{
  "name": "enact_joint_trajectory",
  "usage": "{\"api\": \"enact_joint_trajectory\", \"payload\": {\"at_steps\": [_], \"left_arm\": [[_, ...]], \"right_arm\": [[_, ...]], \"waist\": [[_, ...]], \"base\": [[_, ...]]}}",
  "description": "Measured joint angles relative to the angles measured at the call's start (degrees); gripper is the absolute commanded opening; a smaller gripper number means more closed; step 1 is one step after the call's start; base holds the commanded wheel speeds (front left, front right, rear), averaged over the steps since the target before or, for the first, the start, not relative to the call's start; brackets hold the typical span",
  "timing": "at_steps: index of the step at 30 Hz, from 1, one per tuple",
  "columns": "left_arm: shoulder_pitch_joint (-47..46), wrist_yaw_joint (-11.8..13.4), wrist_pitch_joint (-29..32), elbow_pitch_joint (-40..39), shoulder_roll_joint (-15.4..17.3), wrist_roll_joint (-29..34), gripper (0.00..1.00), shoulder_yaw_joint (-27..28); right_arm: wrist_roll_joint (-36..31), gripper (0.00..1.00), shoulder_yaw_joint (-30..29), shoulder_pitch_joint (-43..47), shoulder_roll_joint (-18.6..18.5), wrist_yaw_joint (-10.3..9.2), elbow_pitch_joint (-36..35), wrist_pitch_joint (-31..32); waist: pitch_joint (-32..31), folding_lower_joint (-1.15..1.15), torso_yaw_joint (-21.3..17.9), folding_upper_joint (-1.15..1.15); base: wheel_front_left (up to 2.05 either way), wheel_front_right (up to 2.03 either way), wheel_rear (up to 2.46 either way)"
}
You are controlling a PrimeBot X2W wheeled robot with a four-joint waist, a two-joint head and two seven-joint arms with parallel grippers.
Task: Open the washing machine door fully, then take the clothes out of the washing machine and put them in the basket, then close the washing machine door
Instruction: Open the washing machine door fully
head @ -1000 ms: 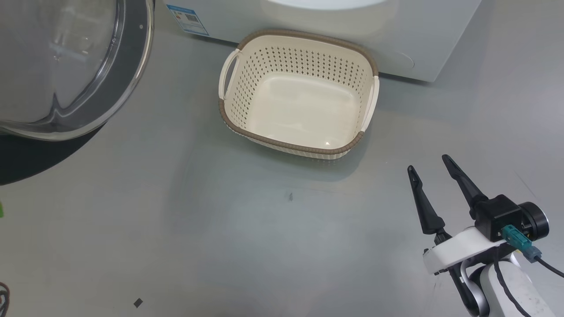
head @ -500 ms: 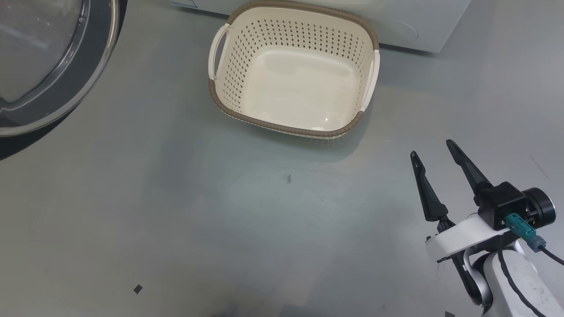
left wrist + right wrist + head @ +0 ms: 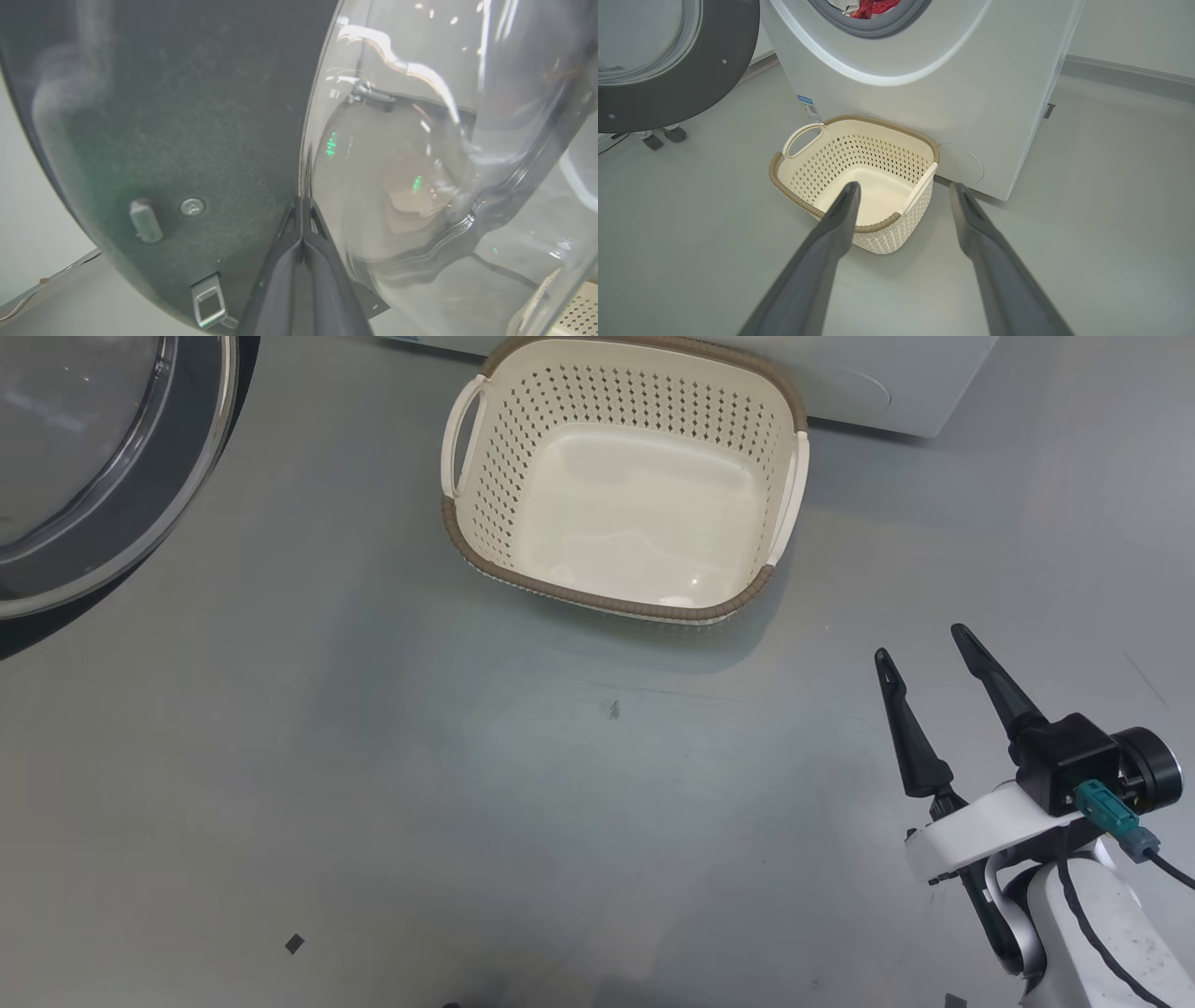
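One step looks nearly done: the washing machine door hangs wide at 10 o'clock, with the left gripper pressed against its inside, fingers together. The basket at 12 is empty and the clothes are inside the machine. I'd guess the right gripper at 4, fingers spread, reaches in next.

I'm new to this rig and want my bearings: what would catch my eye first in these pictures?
The empty cream basket on the grey floor, right in front of the washing machine, stands out first, with red clothes peeking from the machine's opening above it. The washing machine door hangs open at the upper left of the head view, and the open right gripper hovers at the lower right.
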Motion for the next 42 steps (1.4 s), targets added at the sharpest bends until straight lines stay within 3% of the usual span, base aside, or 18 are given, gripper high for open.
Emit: {"api": "enact_joint_trajectory", "payload": {"at_steps": [24, 35, 42], "left_arm": [[2.87, -0.96, -1.01, 2.87, -1.85, 6.39, 0.00, -7.68], [9.94, -1.18, -1.02, -2.01, -4.22, 8.68, 0.00, -11.37], [14.80, -1.25, -1.11, -7.97, -6.70, 9.55, 0.00, -14.33]], "right_arm": [[2.98, 1.00, 0.04, 0.88, 3.56, 1.03, 6.66, -4.16], [5.20, 1.00, -0.19, 4.51, 5.14, 1.54, 8.66, -4.97], [5.76, 1.00, -0.23, 6.20, 5.58, 2.02, 8.91, -5.37]], "waist": [[-10.43, 0.00, -1.17, 0.00], [-17.86, 0.00, -3.69, 0.00], [-21.59, 0.00, -7.49, 0.00]], "base": [[0.00, 0.00, 0.00], [0.00, 0.00, 0.00], [0.00, 0.00, 0.00]]}}
